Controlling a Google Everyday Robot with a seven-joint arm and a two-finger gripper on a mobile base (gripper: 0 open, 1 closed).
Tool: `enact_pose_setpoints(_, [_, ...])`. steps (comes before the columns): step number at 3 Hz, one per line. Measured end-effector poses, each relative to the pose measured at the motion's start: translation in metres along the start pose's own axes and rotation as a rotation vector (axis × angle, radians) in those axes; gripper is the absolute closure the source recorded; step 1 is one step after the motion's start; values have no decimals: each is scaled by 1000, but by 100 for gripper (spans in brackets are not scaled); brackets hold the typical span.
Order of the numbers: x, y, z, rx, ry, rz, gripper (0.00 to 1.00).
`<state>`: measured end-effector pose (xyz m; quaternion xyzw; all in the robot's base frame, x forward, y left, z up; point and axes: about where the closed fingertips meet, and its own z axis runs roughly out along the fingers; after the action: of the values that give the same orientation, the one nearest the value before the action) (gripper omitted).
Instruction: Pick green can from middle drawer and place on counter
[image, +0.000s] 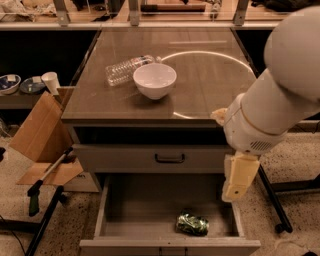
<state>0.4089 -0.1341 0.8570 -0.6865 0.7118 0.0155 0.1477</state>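
Note:
The green can lies on its side on the grey floor of the open middle drawer, near the front and right of centre. My arm comes in from the right, large and white. My gripper hangs from it as a cream block over the drawer's right wall, above and to the right of the can, not touching it. The counter is the glossy brown top with a bright ring reflection.
A white bowl and a clear plastic bottle lying on its side sit on the counter's left half. A closed drawer front with a black handle is above the open drawer. A cardboard box and a black stand stand at the left.

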Motion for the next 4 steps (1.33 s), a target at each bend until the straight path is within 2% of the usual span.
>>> enact_pose_setpoints(1, [0, 10, 39, -40, -3, -37, 0])
enact_pose_setpoints(2, [4, 7, 76, -89, -9, -12, 0])
enact_pose_setpoints(3, [9, 2, 112, -140, -23, 55, 0])
enact_pose_setpoints(4, [11, 8, 140, -147, -46, 57, 0])
